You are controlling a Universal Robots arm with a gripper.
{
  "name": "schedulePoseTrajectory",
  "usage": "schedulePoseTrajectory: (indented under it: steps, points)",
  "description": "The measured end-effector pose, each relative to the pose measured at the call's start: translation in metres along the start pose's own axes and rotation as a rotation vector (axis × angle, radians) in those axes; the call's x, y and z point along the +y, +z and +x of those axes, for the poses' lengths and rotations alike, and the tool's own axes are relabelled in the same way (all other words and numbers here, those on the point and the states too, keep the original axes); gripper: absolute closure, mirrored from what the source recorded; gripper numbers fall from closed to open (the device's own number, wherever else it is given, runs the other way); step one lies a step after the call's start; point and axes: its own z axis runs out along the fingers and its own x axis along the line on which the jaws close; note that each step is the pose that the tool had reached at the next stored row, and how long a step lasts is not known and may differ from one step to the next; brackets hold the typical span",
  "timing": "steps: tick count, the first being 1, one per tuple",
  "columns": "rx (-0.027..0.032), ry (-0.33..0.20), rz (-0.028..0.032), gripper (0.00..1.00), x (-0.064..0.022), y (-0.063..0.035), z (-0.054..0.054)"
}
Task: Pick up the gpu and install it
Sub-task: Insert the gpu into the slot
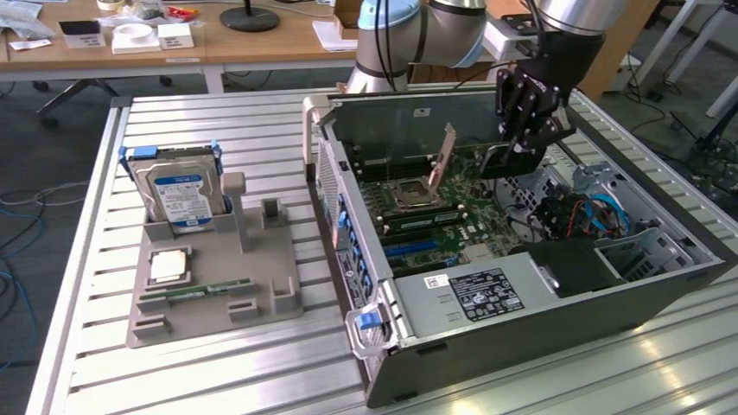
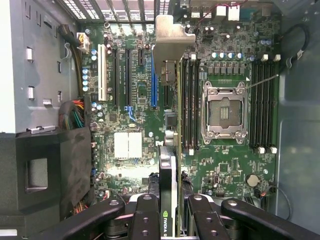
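The gpu ends in a bare silvery metal bracket with a dull sheen, and its shroud is black plastic. The gripper links look matt black. The motherboard is green lacquered board, the computer case grey painted sheet metal, the table ribbed, bright aluminium, and the holder matt grey plastic

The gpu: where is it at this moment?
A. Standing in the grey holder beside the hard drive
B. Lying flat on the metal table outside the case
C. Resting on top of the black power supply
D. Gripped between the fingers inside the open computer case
D: the wrist view shows the gpu edge-on between the fingers, over the motherboard in the open computer case.
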Motion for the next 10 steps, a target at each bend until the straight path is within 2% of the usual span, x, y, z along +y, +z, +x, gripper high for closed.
schedulePoseTrajectory:
  steps: [10]
  points:
    - [0.0001, 0.000, 0.0000, 0.73, -0.0001, 0.0017, 0.0000]
